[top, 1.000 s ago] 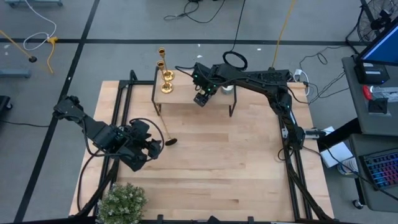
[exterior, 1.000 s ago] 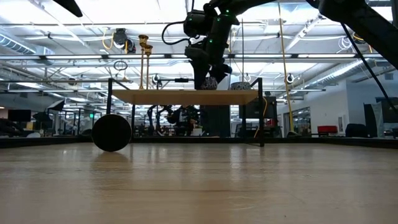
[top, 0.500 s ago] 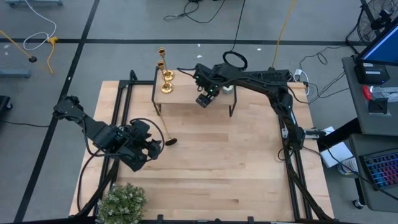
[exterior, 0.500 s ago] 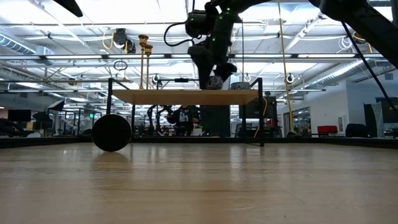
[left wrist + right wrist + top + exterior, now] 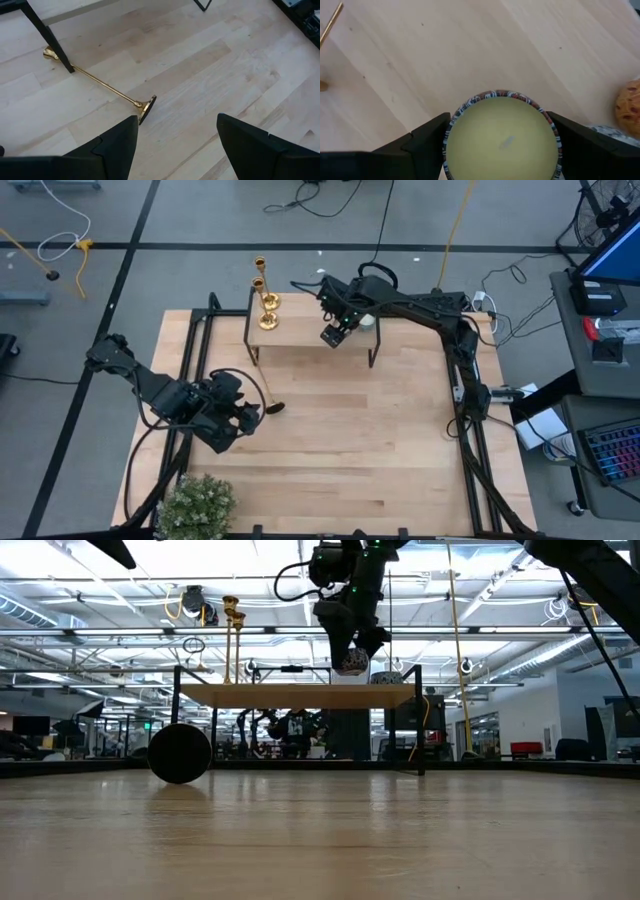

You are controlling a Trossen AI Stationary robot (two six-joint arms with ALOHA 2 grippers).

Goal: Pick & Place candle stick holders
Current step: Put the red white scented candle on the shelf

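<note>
We see two candlesticks (image 5: 265,298) standing upright at the left end of a small shelf (image 5: 300,330) that stands at the far side of the worktop (image 5: 380,440); in the low view they rise as two thin gold stems (image 5: 234,640) above the shelf board. A third candlestick (image 5: 268,388) lies flat on the worktop, its flared base pointing at the left gripper and its stem running back under the shelf past one of the shelf's dark legs (image 5: 47,37).

The left gripper (image 5: 240,418) hangs well above the worktop, off to one side of that fallen candlestick's base (image 5: 146,108). Its fingers (image 5: 112,145) are spread wide and hold nothing; the base lies well below the fingertips, and they do not touch.

The right gripper (image 5: 335,332) hangs above the shelf, near its middle. Its fingers (image 5: 422,140) are spread wide yet pressed against both sides of a round candle (image 5: 501,137) with a patterned rim and a pale yellow top. In the low view the candle (image 5: 351,662) is clear of the shelf board.
</note>
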